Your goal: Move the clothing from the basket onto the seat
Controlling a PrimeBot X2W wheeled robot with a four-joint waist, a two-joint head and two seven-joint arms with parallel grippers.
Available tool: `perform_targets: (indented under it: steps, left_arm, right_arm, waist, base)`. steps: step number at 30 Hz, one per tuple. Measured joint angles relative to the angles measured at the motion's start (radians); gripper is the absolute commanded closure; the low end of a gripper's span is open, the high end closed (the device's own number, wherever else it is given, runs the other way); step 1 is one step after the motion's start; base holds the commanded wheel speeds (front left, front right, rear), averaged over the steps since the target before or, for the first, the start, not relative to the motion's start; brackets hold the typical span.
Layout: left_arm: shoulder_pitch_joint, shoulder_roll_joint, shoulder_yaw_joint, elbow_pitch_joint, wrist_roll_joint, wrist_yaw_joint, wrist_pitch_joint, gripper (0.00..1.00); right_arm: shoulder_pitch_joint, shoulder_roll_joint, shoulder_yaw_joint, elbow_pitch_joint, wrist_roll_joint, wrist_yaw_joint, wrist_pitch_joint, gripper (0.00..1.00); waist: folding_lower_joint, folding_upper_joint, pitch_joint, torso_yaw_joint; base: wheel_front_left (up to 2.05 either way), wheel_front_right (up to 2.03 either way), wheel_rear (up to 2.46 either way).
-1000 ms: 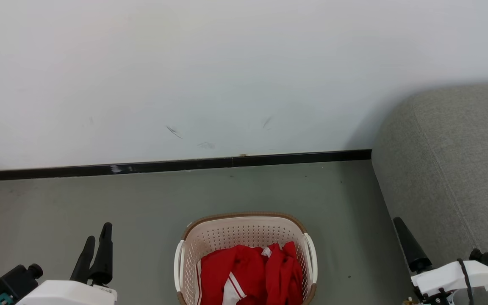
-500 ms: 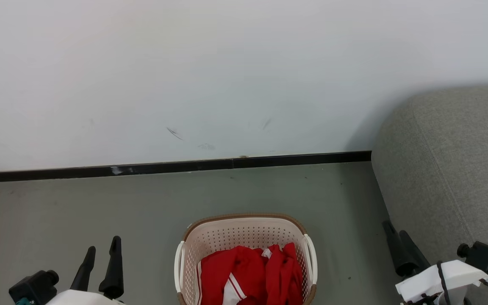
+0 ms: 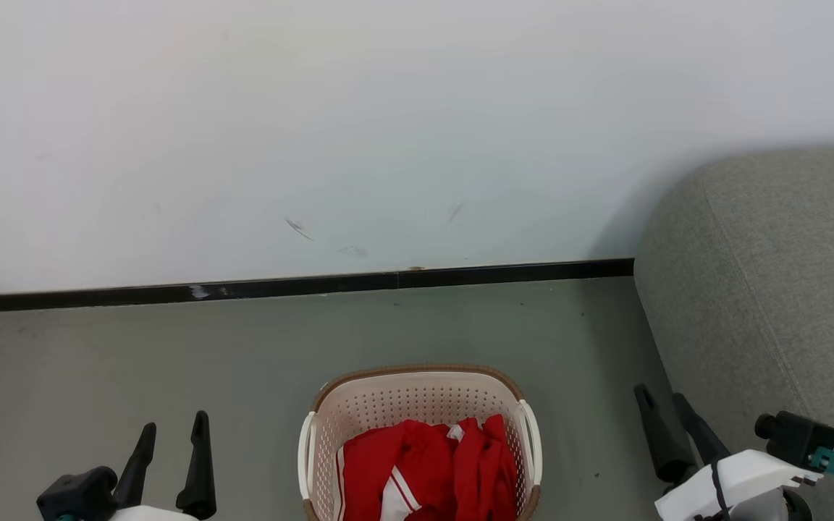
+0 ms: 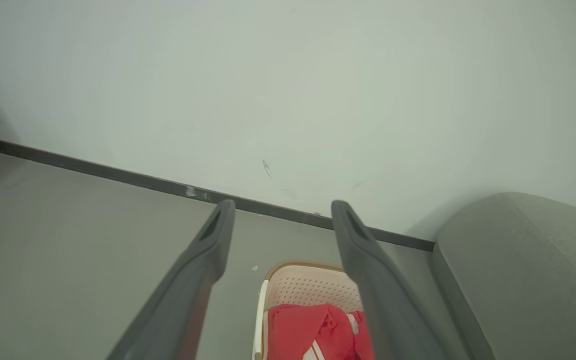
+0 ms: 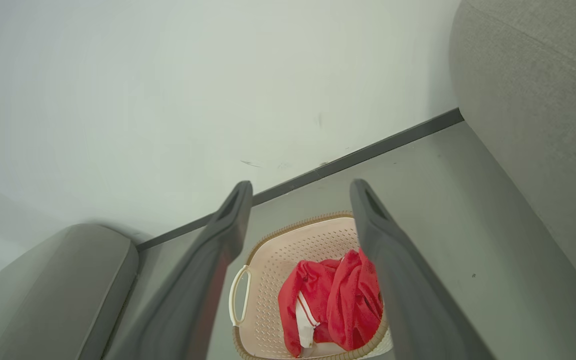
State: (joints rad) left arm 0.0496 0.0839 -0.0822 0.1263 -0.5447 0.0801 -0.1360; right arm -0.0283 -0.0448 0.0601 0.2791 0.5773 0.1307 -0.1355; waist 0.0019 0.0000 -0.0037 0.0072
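My left tool [image 3: 174,421] and right tool [image 3: 657,393] stood open and empty, flanking the basket [image 3: 417,369] with the clothing [image 3: 424,467] inside. Next, I judged, I needed to reach in, then carry right to the seat [image 3: 772,275].

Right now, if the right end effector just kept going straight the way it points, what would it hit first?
Likely the white wall: the right end effector aims above the basket, though depth is unclear.

No readable text, label, brand, number or sign on anything in view.
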Motion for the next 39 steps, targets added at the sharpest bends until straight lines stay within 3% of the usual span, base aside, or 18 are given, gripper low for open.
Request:
perform_targets:
  steps: [31, 39]
  left_arm:
    - [0.024, 0.019, -0.066, -0.024, 0.410, 0.076, -0.106, 0.00]
    - [0.025, 0.020, -0.059, -0.016, 0.417, 0.077, -0.107, 0.00]
  right_arm:
    - [0.004, 0.001, 0.048, 0.017, -0.470, 0.000, -0.104, 0.00]
    - [0.007, 0.001, 0.034, 0.017, -0.494, 0.000, -0.106, 0.00]
  waist:
    - [-0.0013, 0.0000, -0.017, 0.004]
    - [-0.0014, 0.0000, -0.028, 0.005]
  base:
    - [0.00, 0.00, 0.00]
    - [0.00, 0.00, 0.00]
